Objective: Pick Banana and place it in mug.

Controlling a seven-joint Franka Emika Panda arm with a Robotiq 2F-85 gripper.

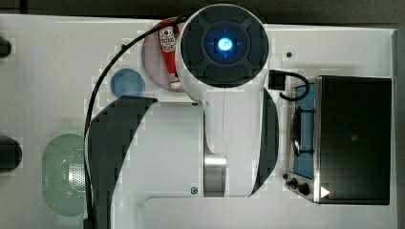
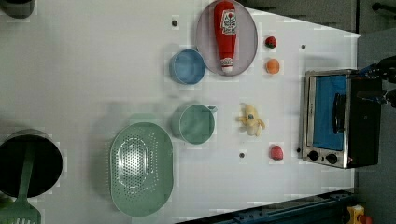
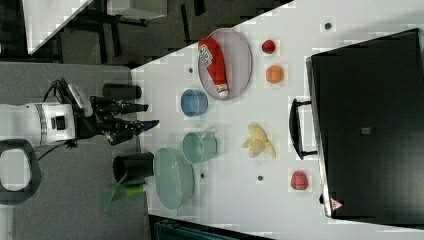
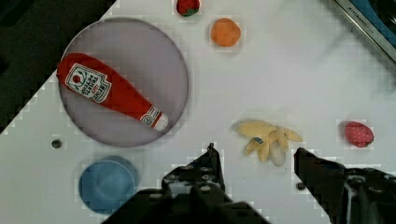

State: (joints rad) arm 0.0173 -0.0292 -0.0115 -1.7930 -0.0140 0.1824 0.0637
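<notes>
I judged the task to be at its first step, the approach: nothing was grasped yet. In the top view the big white arm [image 1: 224, 109] covered the middle of the white table [image 1: 47, 71], hiding banana and mug there. In the left view the muted sea-green round mug [image 2: 194, 123] stood at nine o'clock of the small pale yellow banana [image 2: 251, 120], a gap between them. In the wrist view the black gripper [image 4: 256, 150] hung with its fingers spread wide and empty, the banana [image 4: 266, 137] lying between their tips. The next move called for a straight descent and closing on the fruit. The fingers' bases were cut off by the frame edge.
</notes>
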